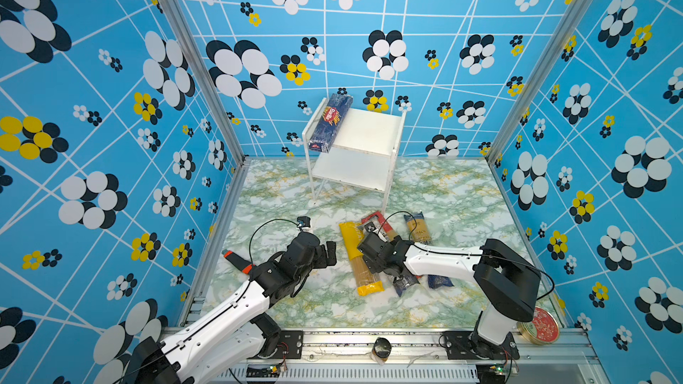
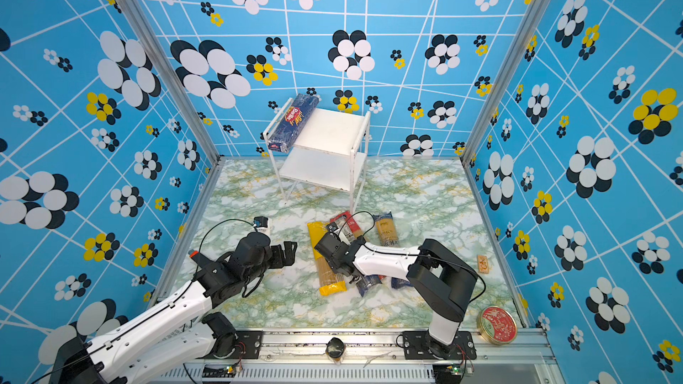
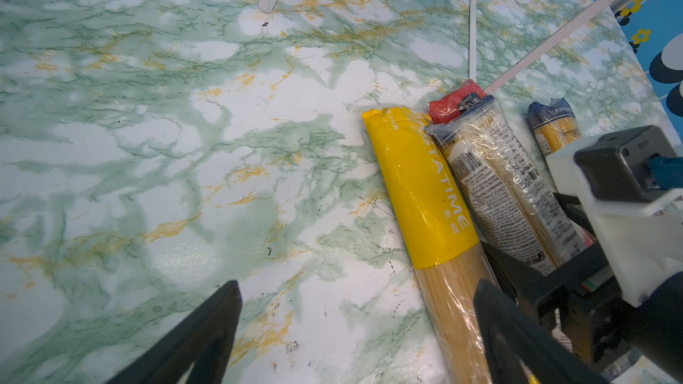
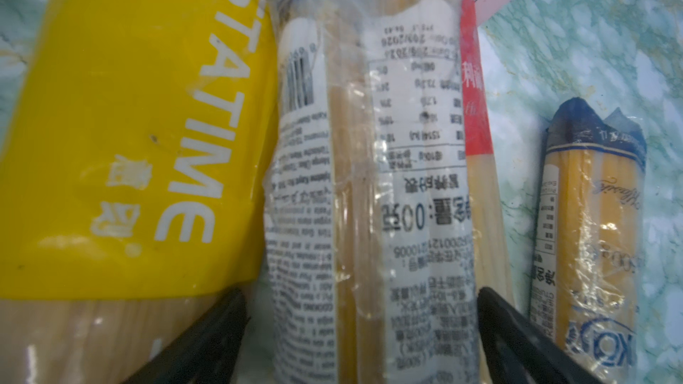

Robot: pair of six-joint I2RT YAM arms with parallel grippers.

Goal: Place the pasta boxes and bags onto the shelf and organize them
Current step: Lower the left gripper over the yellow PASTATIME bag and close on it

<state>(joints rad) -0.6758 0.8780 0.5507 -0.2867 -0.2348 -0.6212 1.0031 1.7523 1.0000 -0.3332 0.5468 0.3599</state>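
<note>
Box (image 1: 331,122), well behind the yellow bag (image 3: 421,186): "Barilla", white on red. Yellow bag: "ASTATIME" in white along its side, then two small Chinese characters. Clear bag (image 4: 369,197), touching the yellow bag: barcode, and fine print I can't read. Gold bag (image 4: 591,234), just beyond that: blue script, too blurred for me.

The surface (image 1: 325,312) is a smooth, faintly glossy sheet printed like green-veined marble. The yellow bag (image 3: 417,179) is shiny plastic film, clear between its yellow ends over dry strands. The white-labelled bag (image 4: 369,179) is crinkled clear film with matt printed panels. The Barilla box (image 1: 330,123) has a printed face with a slight sheen. The shelf (image 1: 369,131) has matt white boards, chipped at one edge, on thin painted metal legs.
</note>
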